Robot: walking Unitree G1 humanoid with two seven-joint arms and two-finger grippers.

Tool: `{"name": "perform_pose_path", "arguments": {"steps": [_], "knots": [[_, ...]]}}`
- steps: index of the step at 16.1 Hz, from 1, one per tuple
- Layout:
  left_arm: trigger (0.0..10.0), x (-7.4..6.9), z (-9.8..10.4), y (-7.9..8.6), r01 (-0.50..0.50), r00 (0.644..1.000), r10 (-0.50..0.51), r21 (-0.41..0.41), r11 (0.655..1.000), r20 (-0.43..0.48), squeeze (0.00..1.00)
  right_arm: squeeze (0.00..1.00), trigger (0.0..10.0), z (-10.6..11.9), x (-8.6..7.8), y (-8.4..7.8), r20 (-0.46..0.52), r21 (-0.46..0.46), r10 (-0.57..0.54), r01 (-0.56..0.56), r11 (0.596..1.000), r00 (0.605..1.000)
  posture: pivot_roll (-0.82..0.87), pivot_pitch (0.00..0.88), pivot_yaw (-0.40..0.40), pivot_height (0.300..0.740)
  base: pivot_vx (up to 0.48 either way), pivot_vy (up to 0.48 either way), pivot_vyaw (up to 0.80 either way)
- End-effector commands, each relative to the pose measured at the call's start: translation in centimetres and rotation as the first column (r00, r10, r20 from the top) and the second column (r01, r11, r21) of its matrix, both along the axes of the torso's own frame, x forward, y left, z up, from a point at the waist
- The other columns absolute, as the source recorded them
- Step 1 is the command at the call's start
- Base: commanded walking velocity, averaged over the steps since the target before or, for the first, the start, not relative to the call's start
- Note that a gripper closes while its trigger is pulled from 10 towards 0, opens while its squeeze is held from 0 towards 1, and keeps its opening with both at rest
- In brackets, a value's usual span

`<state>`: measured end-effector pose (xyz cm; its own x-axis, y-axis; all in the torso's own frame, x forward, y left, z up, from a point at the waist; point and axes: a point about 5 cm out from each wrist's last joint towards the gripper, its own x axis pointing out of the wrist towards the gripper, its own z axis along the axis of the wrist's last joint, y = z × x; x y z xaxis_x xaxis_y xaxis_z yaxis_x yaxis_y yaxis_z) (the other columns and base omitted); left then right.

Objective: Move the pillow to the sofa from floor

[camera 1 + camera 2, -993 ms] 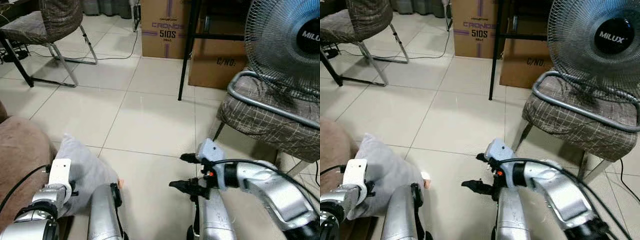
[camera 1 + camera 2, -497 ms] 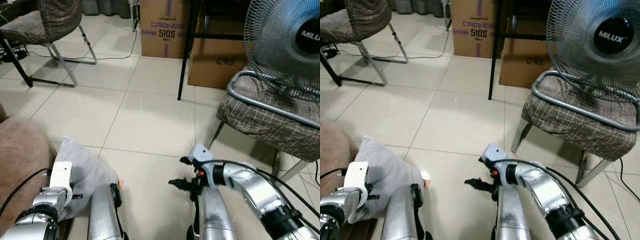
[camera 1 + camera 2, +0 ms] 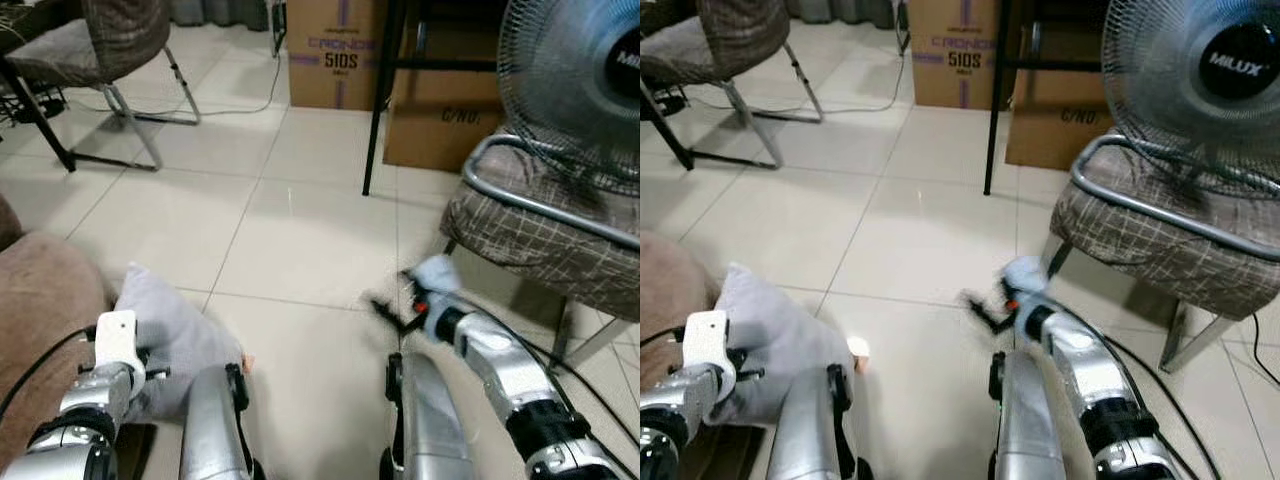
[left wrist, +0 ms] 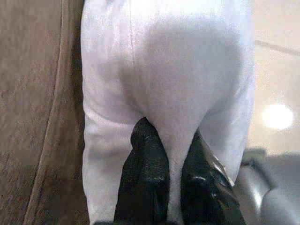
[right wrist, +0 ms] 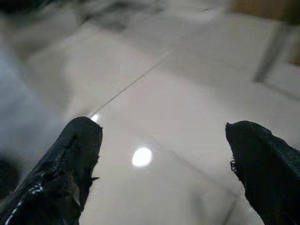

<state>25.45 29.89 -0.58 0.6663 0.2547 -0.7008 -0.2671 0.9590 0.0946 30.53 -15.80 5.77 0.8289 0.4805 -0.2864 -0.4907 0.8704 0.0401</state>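
Bright even light, lamp glare on tiles (image 5: 141, 157), blurred right arm (image 3: 470, 335).

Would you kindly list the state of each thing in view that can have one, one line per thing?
pillow: leaning against the sofa, pinched by the left gripper.
left gripper: shut on the pillow's fabric.
right gripper: open, holding nothing, above bare floor tiles.
sofa: nothing lies on the part in view.
fan: standing on the checked chair; whether it runs cannot be told.
cardboard box: closed, upright on the floor.
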Motion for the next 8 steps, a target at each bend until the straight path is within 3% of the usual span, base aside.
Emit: {"name": "perform_pose_path", "arguments": {"steps": [1,5,8], "knots": [[0.0,1.2,1.3,0.4,-0.002,0.997,0.002,0.005,1.000,0.080,0.00,0.00,10.0,1.5,0.8,-0.2,0.050,0.050,-0.067,0.065,0.997,0.996,-0.12,0.000,0.051,0.482,0.000,0.000,0.00],[0.0,3.6,4.5,0.7,-0.001,0.958,0.006,-0.016,1.000,0.288,0.00,0.00,10.0,2.1,1.4,0.4,0.079,0.109,-0.111,0.102,0.989,0.991,-0.10,0.000,0.041,0.482,0.000,0.000,0.00],[0.0,5.8,9.2,0.0,0.125,0.866,-0.167,0.119,0.985,0.472,0.00,0.00,10.0,3.1,0.5,1.5,0.136,0.071,-0.111,0.102,0.992,0.984,-0.09,0.000,0.039,0.482,0.000,0.000,0.00]]}}
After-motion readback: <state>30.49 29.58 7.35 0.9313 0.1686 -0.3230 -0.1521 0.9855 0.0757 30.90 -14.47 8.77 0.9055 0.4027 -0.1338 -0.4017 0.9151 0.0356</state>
